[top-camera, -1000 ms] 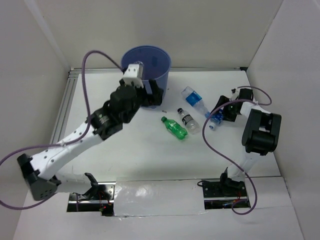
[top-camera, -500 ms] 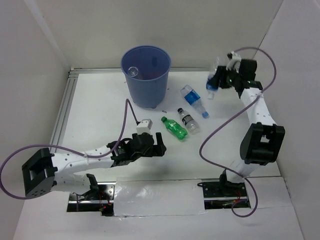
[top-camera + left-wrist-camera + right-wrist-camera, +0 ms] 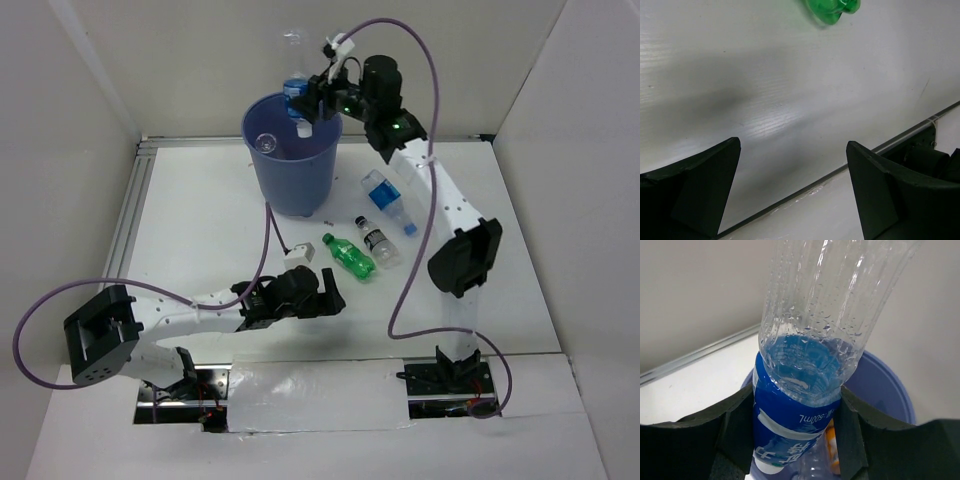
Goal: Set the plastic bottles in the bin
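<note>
Right gripper (image 3: pixel 312 100) is clamped on the blue-label bottle (image 3: pixel 805 365), right over the bin (image 3: pixel 295 175). I'd centre it over the mouth before letting go so it clears the rim. Left gripper (image 3: pixel 792 185) is wide open by the green bottle (image 3: pixel 832 10).

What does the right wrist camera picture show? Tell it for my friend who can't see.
The right gripper holds a clear bottle with a blue label between its black fingers, above the open blue bin. Something orange shows inside the bin, and a white wall stands behind.
</note>
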Motion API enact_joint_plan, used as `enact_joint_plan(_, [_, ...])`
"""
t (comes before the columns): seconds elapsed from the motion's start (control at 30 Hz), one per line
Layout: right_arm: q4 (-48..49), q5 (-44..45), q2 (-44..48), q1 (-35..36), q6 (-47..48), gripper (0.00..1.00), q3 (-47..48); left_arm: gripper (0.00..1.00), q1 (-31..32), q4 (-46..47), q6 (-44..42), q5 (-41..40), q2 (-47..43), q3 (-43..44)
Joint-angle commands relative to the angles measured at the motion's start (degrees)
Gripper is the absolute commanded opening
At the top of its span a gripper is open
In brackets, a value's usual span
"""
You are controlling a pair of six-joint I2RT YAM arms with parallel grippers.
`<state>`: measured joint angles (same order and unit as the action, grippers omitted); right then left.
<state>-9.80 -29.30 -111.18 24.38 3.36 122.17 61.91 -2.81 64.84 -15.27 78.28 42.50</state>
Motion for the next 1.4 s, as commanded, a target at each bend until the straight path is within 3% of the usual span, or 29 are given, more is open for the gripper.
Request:
enact_joint_plan(0.0, [-1.3, 8.6, -8.8, 2.2, 0.3, 0.6, 9.1, 1.0, -0.1, 3.2, 3.5, 0.5, 0.8, 3.4])
enact_joint_plan(0.13, [-2.7, 9.2, -11.8, 2.2, -0.4, 1.0, 11.5, 1.0, -0.9, 1.8, 6.8, -0.8, 4.1, 7.9])
enact_joint_plan(0.4, [-5.8, 7.2, -1.2, -4.9, -1.7, 1.0, 6.5, 1.0, -6.7, -4.5, 17.1, 0.4, 11.4, 18.5])
enact_joint_plan(0.67, [-7.9, -0.4, 18.5, -23.6, 0.2, 1.0, -27.6, 1.0, -9.2, -12.1, 20.2, -0.9, 22.1, 28.8])
enact_joint_plan(0.97, [-9.6, -6.1, 45.3, -34.9, 9.2, 1.0, -66.8, 1.0, -12.6, -13.7, 22.9, 0.4, 33.0, 35.7])
enact_joint_plan(1.17, [-9.6, -7.5, 51.0, -36.3, 7.7, 1.0, -73.7, 1.0, -13.2, -14.8, 22.3, 1.6, 37.0, 39.1])
enact_joint_plan(1.23, [-9.1, -8.0, 51.0, -36.3, 7.1, 1.0, -74.8, 0.94, -13.2, -15.5, 21.6, 2.3, 38.8, 40.6])
enact_joint_plan(1.37, [-8.6, -7.4, 47.5, -36.3, 6.5, 1.0, -74.1, 0.64, -13.2, -16.4, 19.5, 2.8, 38.9, 40.2])
